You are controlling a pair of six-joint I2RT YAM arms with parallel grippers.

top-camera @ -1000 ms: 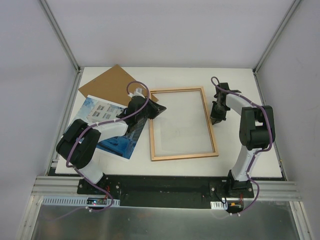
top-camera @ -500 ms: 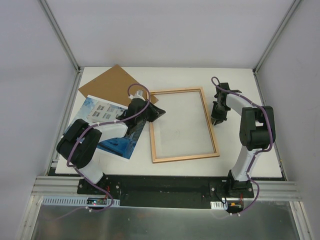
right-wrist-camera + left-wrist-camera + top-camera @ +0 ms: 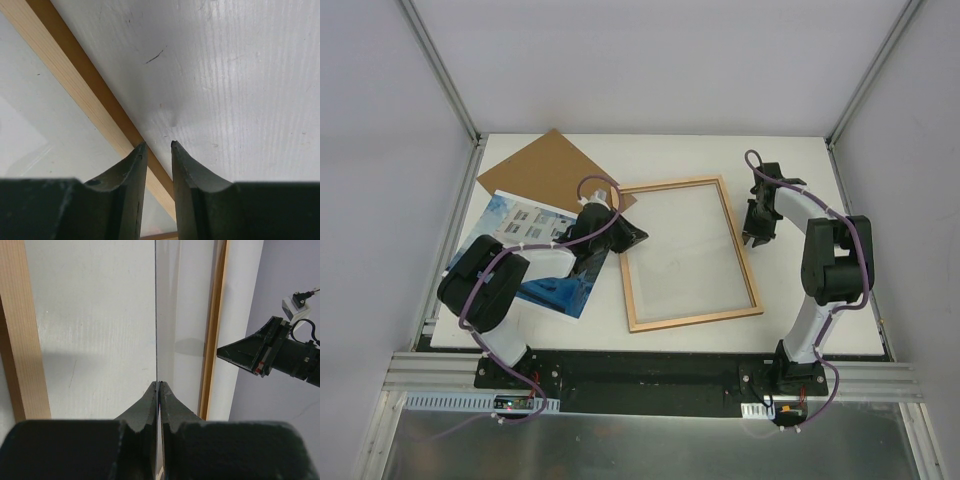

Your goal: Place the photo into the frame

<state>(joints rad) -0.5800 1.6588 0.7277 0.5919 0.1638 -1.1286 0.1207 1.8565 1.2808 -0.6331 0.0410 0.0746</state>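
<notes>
The frame [image 3: 695, 316], with a thin orange-brown border and a clear pane, lies flat mid-table. My left gripper [image 3: 638, 234] is at its left side, shut on the pane's thin edge, which runs edge-on from the fingertips in the left wrist view [image 3: 160, 383]. The frame's borders [image 3: 17, 330] show on both sides there. The photo [image 3: 510, 226], a blue-toned building print, lies left of the frame, partly under my left arm. My right gripper [image 3: 756, 236] hovers at the frame's right border [image 3: 75, 75], jaws slightly apart and empty [image 3: 158, 144].
A plain brown board [image 3: 545, 170] lies at the back left, its near corner under the photo's far edge. The white table [image 3: 800, 300] ends at enclosure walls left, right and behind. The right gripper [image 3: 260, 352] shows in the left wrist view.
My left gripper has shifted slightly nearer with the pane's edge, and the frame has turned a little, its near right corner moving right. The right gripper has barely moved.
</notes>
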